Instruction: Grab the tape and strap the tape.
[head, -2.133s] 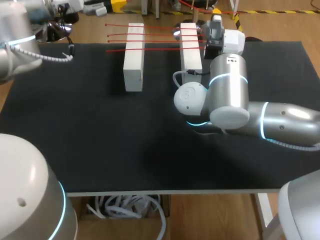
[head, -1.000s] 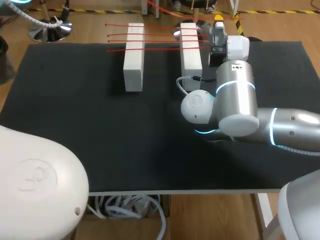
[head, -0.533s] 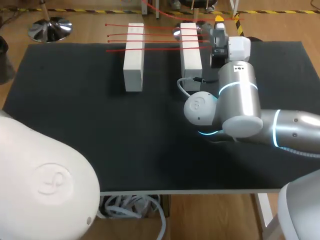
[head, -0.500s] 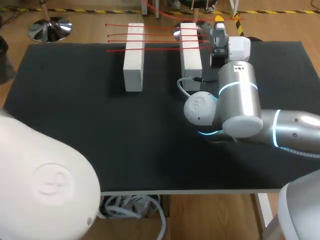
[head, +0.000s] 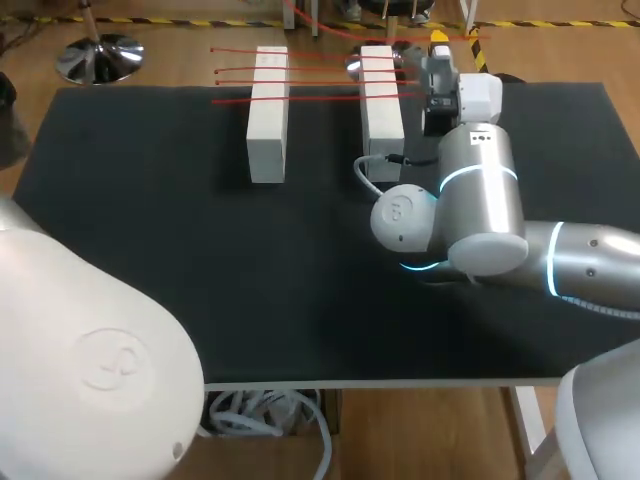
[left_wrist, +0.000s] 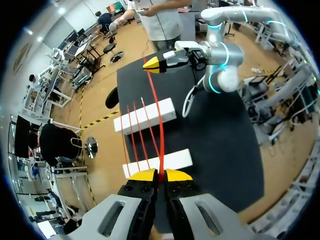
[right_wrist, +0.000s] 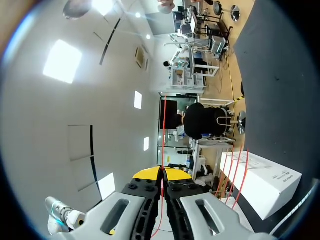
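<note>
Pinching red tape (left_wrist: 160, 145): left fingers (left_wrist: 145, 175) clenched on one end, right fingers (right_wrist: 148, 173) on other. Lower taut, level across white blocks (head: 268, 110), parallel laid strips (head: 320, 98).

A table covered in a black mat (head: 200, 250) holds two long white rectangular blocks. The left block (head: 268, 110) and the right block (head: 381, 95) lie parallel near the far edge, well apart, with bare mat between them.
</note>
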